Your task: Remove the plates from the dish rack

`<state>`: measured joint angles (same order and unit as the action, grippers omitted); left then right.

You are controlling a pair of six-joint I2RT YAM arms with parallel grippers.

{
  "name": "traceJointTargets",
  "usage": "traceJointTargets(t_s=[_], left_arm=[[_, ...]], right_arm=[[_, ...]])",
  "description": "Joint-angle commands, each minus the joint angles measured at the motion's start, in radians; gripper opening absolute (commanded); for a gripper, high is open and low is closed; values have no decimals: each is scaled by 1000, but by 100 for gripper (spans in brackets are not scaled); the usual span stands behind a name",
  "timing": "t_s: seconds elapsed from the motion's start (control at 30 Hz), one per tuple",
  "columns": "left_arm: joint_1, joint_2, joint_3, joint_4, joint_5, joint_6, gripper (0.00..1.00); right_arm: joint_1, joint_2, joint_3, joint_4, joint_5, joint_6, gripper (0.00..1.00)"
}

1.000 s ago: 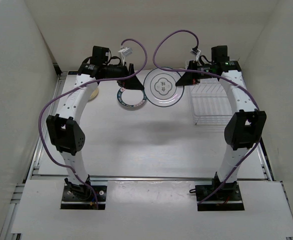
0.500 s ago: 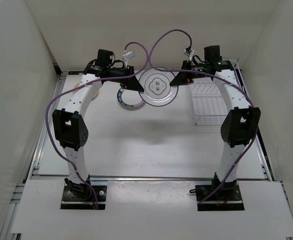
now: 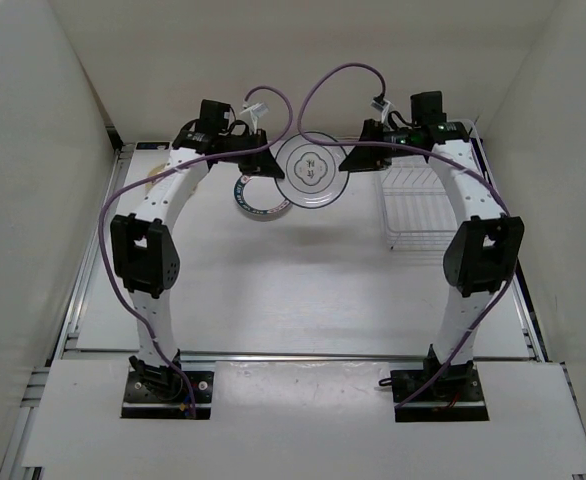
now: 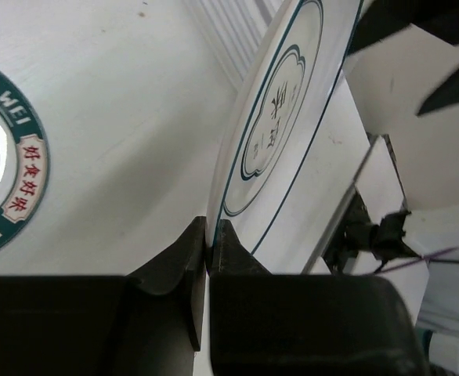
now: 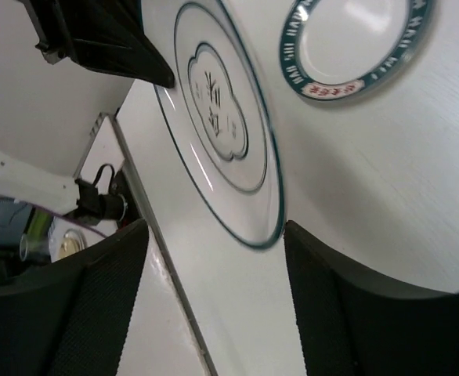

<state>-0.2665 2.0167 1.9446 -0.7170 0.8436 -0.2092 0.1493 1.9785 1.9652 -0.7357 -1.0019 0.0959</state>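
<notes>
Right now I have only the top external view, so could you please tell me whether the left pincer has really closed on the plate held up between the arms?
Observer: Yes. The left wrist view shows the left pincer shut on the rim of the plate, one finger on each face.
Operator: Thank you. Is the right pincer gripping it too?
Observer: No. The right wrist view shows the right pincer open, its fingers wide apart with the rim between them.
Operator: And the teal-ringed plate on the table?
Observer: The teal-ringed plate lies flat on the table; its band carries red characters.
</notes>
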Motion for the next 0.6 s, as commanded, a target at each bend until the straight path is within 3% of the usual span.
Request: traceJointTargets(t_s=[0.0, 0.27, 0.57], left_arm=[[7, 17, 51, 79, -135, -90, 10], [104, 152, 151, 119, -270, -240, 10], [234, 238, 57, 195, -48, -312, 10]], right_arm=[[-53, -112, -54, -53, 104, -56, 75], [-116, -270, -170, -110, 271, -179, 77], [-116, -374, -288, -152, 284, -206, 77]])
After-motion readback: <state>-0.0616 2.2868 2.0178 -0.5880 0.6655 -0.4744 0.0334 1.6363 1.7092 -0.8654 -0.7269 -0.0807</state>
